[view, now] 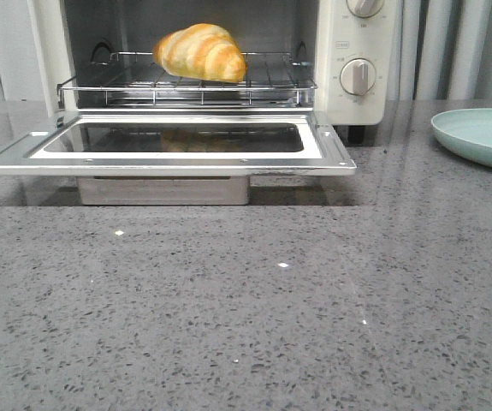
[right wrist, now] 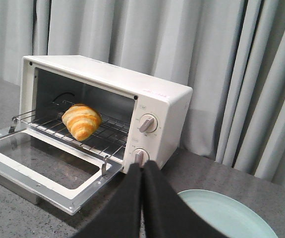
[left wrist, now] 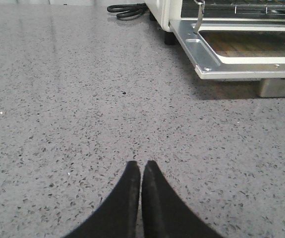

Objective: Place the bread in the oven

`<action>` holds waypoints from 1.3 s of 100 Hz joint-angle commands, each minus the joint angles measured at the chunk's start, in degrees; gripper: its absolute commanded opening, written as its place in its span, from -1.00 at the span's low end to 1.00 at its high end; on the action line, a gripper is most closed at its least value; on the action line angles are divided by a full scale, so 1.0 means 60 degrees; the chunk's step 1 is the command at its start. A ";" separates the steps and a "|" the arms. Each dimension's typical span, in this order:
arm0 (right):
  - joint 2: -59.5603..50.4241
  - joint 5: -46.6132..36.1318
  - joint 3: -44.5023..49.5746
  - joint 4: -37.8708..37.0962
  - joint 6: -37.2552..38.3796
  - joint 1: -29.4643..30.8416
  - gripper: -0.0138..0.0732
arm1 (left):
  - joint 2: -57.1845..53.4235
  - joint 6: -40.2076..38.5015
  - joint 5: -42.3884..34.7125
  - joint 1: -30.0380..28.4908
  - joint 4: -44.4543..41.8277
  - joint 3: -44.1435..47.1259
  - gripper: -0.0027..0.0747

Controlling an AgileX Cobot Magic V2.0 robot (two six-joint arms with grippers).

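The bread [view: 201,52], a golden-orange striped croissant roll, lies on the wire rack [view: 186,84] inside the cream-white oven [view: 352,94]. It also shows in the right wrist view [right wrist: 81,120]. The oven [right wrist: 162,106] has its glass door [view: 173,141] dropped flat open. My left gripper [left wrist: 141,165] is shut and empty, low over the bare counter, left of the door's corner [left wrist: 204,69]. My right gripper [right wrist: 143,165] is shut and empty, held off to the oven's right, in line with its lower knob [right wrist: 138,156]. Neither gripper shows in the front view.
A pale green plate [view: 481,137] sits on the grey speckled counter [view: 246,300] right of the oven; it also shows in the right wrist view [right wrist: 231,218]. A black cord [left wrist: 127,10] lies coiled behind the oven's left side. Grey curtains [right wrist: 231,59] hang behind.
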State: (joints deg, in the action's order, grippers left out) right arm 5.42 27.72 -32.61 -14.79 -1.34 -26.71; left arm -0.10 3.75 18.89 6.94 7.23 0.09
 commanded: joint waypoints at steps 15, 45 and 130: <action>0.0137 -0.0646 -0.0216 -0.0185 0.0013 0.0074 -0.79 | -0.0258 -0.0089 -0.0614 -0.0046 0.0024 0.0198 -0.99; 0.0137 -0.0646 -0.0213 -0.0185 0.0013 0.0074 -0.79 | -0.0258 -0.0089 -0.0614 -0.0046 0.0024 0.0198 -0.99; 0.0137 -0.4716 0.5763 0.1813 0.0794 0.3424 -0.79 | -0.0258 -0.0089 -0.0635 -0.0046 0.0024 0.0198 -0.99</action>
State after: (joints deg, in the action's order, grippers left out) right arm 5.42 2.88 0.69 -4.47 3.30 -7.79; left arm -0.10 3.71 18.95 6.94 7.09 0.09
